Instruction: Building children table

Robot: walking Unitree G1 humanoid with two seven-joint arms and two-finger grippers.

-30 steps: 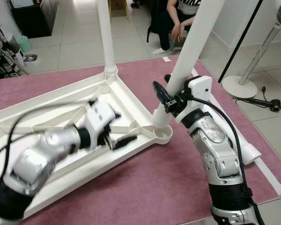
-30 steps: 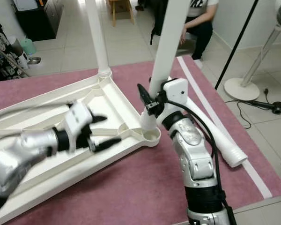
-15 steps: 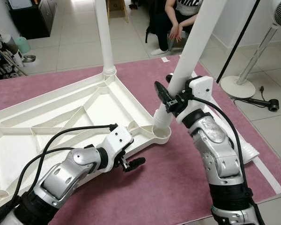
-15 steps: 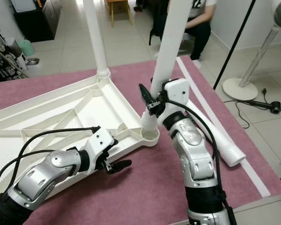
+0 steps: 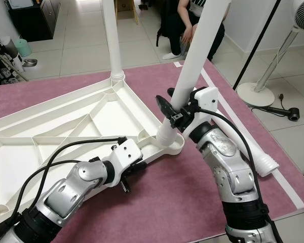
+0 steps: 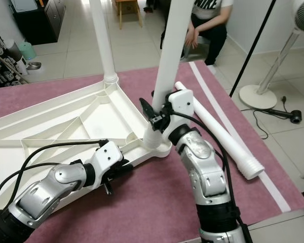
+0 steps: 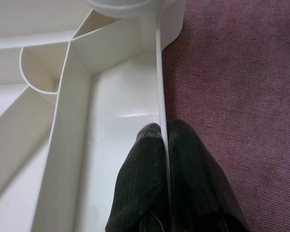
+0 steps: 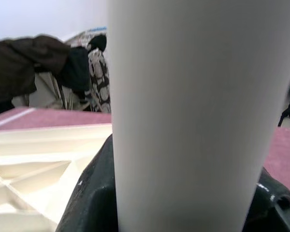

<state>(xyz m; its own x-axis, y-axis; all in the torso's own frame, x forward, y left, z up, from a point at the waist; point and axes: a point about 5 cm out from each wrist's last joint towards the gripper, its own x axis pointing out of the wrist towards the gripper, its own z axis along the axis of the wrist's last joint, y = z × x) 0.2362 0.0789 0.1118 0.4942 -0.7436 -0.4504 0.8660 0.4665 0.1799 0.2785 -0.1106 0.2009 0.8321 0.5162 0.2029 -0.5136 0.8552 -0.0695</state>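
A white plastic tabletop (image 5: 66, 121) lies upside down on a mauve rug. One white leg (image 5: 112, 40) stands in its far corner. A second leg (image 5: 195, 55) stands tilted in the near right corner socket (image 5: 171, 142). My right gripper (image 5: 180, 109) is shut around that leg just above the socket; in the right wrist view the leg (image 8: 188, 96) sits between the black fingers (image 8: 87, 193). My left gripper (image 7: 163, 140) is shut on the tabletop's rim (image 7: 159, 72) near that corner, one finger inside, one on the rug side.
A third white leg (image 6: 218, 131) lies on the rug to the right of my right arm. A person (image 5: 192, 25) sits on a low seat beyond the rug. A fan stand (image 5: 263, 86) and a black pole (image 5: 253, 45) are at the right.
My left gripper came down to the tabletop's near rim and shut on it. My right gripper kept hold of the leg, which shifted slightly left.
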